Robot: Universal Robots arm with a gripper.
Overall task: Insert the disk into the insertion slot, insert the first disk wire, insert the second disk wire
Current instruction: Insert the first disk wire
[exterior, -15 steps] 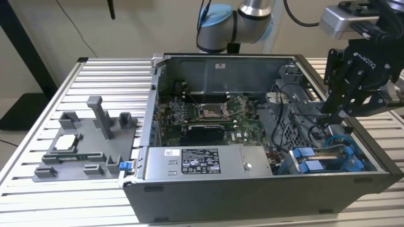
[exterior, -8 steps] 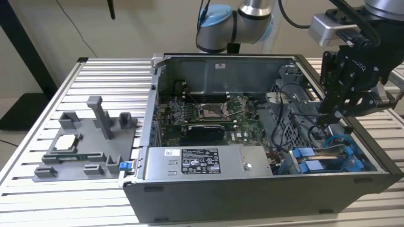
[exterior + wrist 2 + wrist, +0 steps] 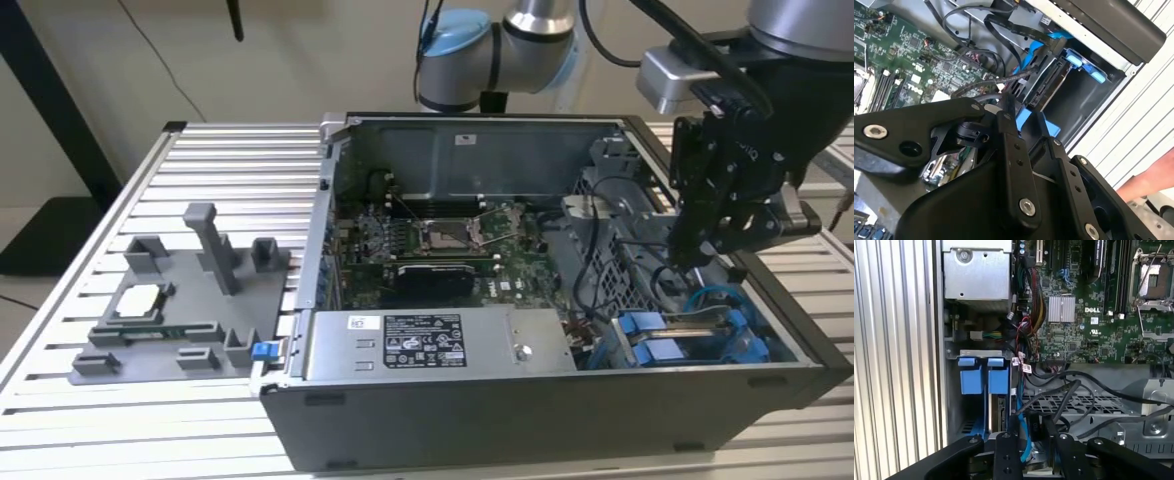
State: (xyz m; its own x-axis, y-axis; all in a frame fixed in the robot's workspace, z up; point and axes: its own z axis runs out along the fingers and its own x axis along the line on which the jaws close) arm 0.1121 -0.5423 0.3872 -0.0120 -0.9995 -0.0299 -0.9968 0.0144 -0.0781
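The open computer case [image 3: 534, 410] was laid flat on a slatted table [image 3: 80, 420]. The arm [image 3: 787, 40] was seen reaching down into the case's corner at the exterior view's right. There the grey slot [image 3: 953, 405] was found already filled: the disk [image 3: 1046, 87] was seated on edge inside it, with its blue tabs [image 3: 984, 375] at the mouth.

The gripper [image 3: 1023, 111] was held just beside the disk. Its fingers [image 3: 1009, 135] were set open, with a blue wire [image 3: 1020, 412] running between them but not pinched.

Several faults could be judged possible from this position:
- The plug might be brought to the disk's socket at a tilt, if the wire were held by its soft length; the contacts could then be bent or the plug left half seated.
- The wire might be let slip through too light a pinch.
- The loose black cables [image 3: 1069, 390] lying close by might be snagged and dragged.
- The disk itself might be pushed off its seat by too hard a press.
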